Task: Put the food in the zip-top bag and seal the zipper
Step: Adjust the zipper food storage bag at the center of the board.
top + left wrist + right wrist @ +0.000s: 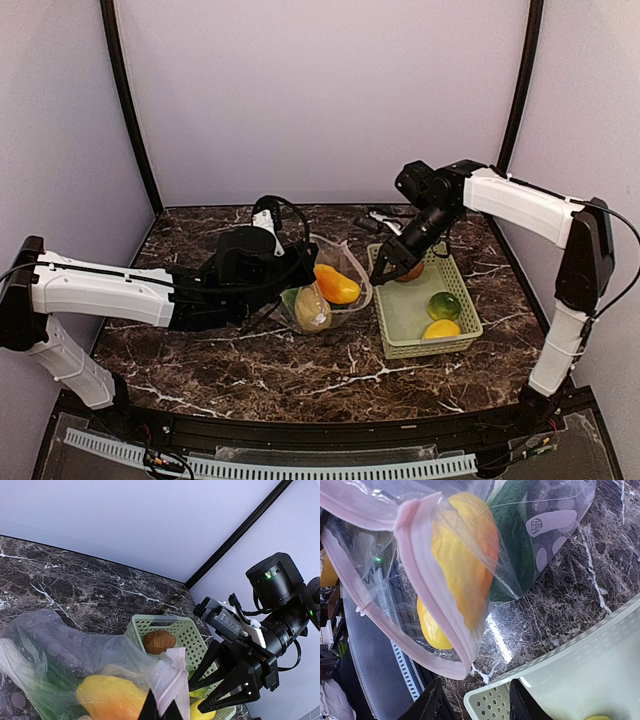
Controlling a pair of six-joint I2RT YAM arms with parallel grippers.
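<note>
The clear zip-top bag (335,290) lies left of the basket with its mouth open toward it. Inside are a yellow-orange fruit (337,286), a yellowish-tan lump (312,308) and a long green vegetable (512,545). My left gripper (160,711) is shut on the bag's pinkish zipper strip (172,675) and holds that edge up. My right gripper (477,707) is open and empty over the basket's far left corner, just beside the bag's mouth (445,630). A brownish-orange fruit (159,642), a lime (444,305) and a lemon (441,329) lie in the basket.
The light green slotted basket (400,320) stands right of centre on the dark marble table. The right arm reaches in from the far right, the left arm from the left. Pale walls close the back and sides.
</note>
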